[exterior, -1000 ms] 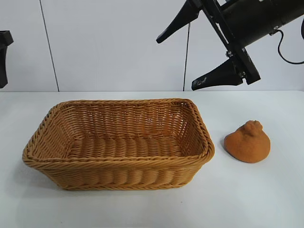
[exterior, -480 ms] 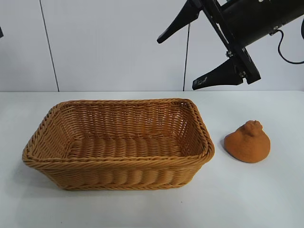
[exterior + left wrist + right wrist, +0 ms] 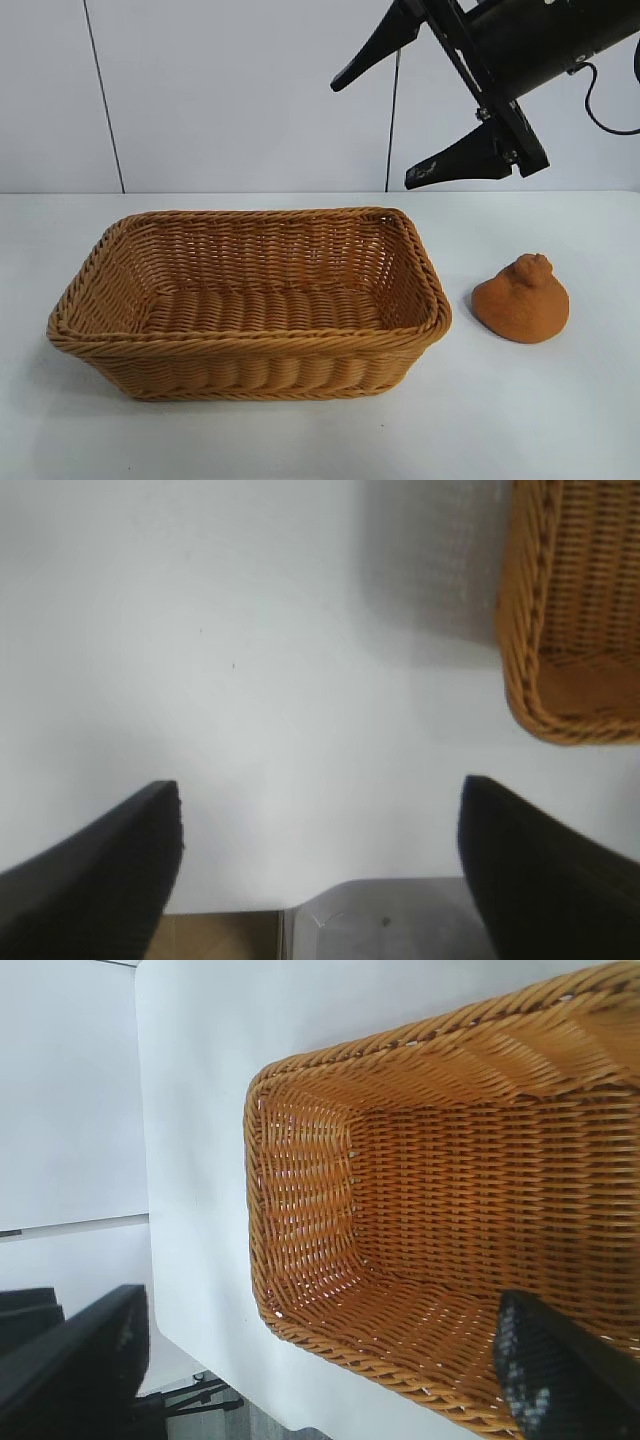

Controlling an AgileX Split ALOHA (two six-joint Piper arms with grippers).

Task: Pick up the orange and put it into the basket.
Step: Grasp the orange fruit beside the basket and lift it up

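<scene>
The orange (image 3: pixel 521 299) sits on the white worktop (image 3: pixel 560 420) just beside the basket's (image 3: pixel 250 345) right end, apart from the braided rim, knobbly top upward, and the basket is empty. The right gripper (image 3: pixel 420 125) hangs high above the basket's right end, its fingers (image 3: pixel 455 160) spread wide with nothing between them. Since it is the nearer one, the pick-up looks like its job. To do it well, the arm should come across over the orange and descend with the fingers straddling the rounded body below the knob, low enough to catch the widest part, then close gently, as the rough lump may roll or tip. The lift must clear the rim before moving over the basket. The left gripper (image 3: pixel 320 860), also wide open and empty, is off over bare worktop by the basket's near left corner.
</scene>
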